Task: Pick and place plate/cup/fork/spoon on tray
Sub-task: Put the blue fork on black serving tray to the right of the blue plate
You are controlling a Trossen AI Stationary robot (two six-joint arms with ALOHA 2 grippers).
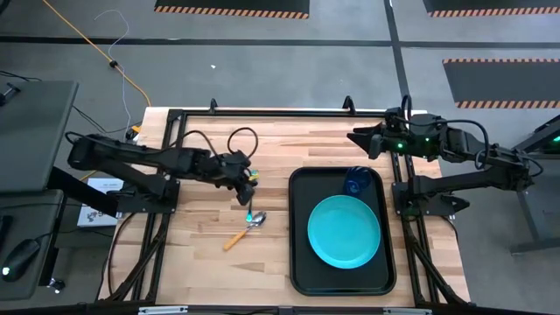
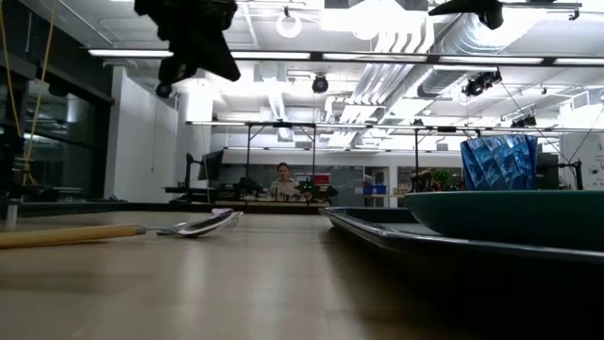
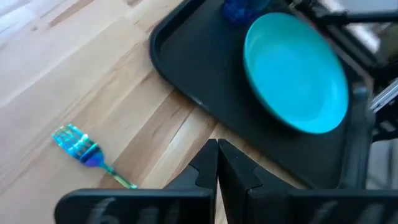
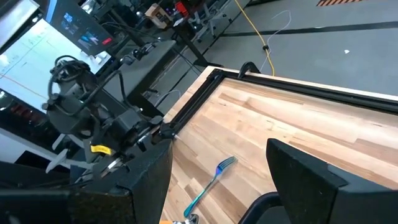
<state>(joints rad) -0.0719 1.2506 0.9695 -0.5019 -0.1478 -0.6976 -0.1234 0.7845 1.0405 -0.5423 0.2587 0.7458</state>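
Note:
The turquoise plate [image 1: 344,231] lies flat on the black tray [image 1: 299,262] at the table's right. The dark-blue cup [image 1: 356,181] stands upright on the tray's far end, beside the plate. The orange-handled spoon [image 1: 243,231] lies on the bare table left of the tray. The teal-handled fork [image 3: 87,152] lies flat on the table just beyond it [image 4: 211,183]. My left gripper [image 3: 217,163] is shut and empty, raised above the fork [image 1: 246,192]. My right gripper [image 4: 214,149] is open and empty above the table's far right [image 1: 357,140].
Bare wooden table lies left of the tray and along the far edge. In the low view the spoon [image 2: 193,225] and the tray's rim [image 2: 377,231] sit at table level. A person sits far back in the room [image 2: 281,179].

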